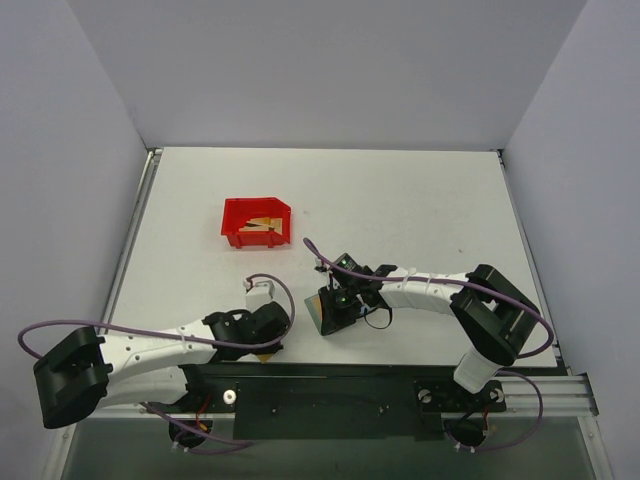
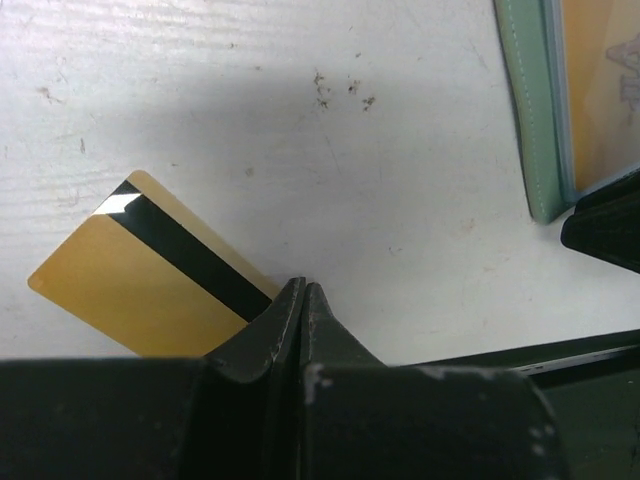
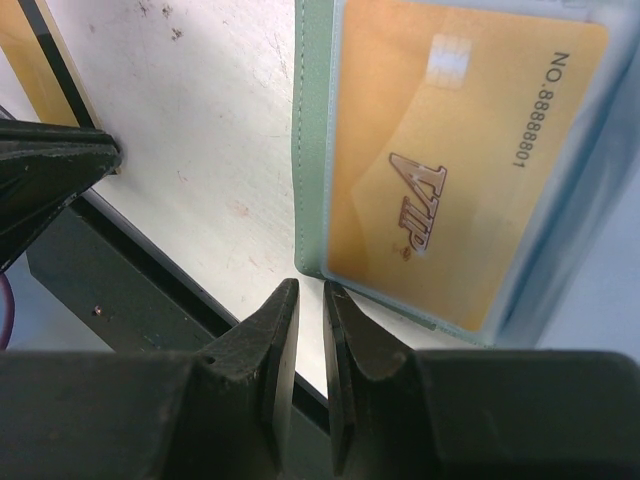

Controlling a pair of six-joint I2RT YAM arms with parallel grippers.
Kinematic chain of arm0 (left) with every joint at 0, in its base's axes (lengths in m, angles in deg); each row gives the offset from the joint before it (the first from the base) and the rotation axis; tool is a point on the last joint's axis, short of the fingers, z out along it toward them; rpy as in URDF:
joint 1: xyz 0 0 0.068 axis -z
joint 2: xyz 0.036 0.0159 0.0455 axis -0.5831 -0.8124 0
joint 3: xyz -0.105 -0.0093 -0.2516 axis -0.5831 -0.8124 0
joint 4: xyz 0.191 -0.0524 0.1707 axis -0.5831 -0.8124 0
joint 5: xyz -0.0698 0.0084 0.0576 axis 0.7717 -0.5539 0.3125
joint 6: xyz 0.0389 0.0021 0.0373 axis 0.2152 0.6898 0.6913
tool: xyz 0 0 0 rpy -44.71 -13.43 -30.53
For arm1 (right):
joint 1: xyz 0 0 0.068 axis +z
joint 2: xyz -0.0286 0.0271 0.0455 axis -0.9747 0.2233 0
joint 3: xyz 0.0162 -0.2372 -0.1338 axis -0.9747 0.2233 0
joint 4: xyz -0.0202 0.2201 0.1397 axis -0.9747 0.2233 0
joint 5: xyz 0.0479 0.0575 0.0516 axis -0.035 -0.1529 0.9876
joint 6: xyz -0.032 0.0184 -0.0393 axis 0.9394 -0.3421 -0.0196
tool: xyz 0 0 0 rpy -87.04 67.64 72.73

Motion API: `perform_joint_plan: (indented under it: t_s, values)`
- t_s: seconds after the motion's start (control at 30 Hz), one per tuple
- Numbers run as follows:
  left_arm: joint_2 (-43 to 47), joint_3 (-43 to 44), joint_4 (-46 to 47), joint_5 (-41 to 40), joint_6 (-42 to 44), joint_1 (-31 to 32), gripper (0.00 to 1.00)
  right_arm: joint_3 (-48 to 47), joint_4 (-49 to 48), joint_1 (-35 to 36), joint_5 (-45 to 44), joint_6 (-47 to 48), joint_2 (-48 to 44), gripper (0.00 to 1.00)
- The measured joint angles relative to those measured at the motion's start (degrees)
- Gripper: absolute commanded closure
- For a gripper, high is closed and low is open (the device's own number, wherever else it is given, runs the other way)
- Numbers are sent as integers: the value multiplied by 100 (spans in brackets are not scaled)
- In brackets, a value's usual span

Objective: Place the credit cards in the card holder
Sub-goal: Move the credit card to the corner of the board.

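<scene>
A gold card reading "VIP" and "NO.88888801" (image 3: 450, 170) sits inside the open card holder (image 3: 312, 150) near the table's front edge, right gripper (image 3: 310, 300) almost pressed together beside it, left gripper (image 2: 303, 300) shut with its tips at a striped card (image 2: 150, 285).

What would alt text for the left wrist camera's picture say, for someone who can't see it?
A gold card with a black stripe lies on a white table, its corner at the tips of the shut black left end effector. A grey-green card holder edges in at upper right.
</scene>
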Motion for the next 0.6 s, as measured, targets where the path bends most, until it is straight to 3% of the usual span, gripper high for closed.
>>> perform_joint_plan:
  t_s: [0.3, 0.6]
  values:
    - [442, -37, -802, -35, -529, 188, 100, 0, 0, 0, 0, 0, 0, 87]
    - [1401, 498, -1539, -555, -289, 149, 100, 0, -2, 0, -2, 0, 0, 87]
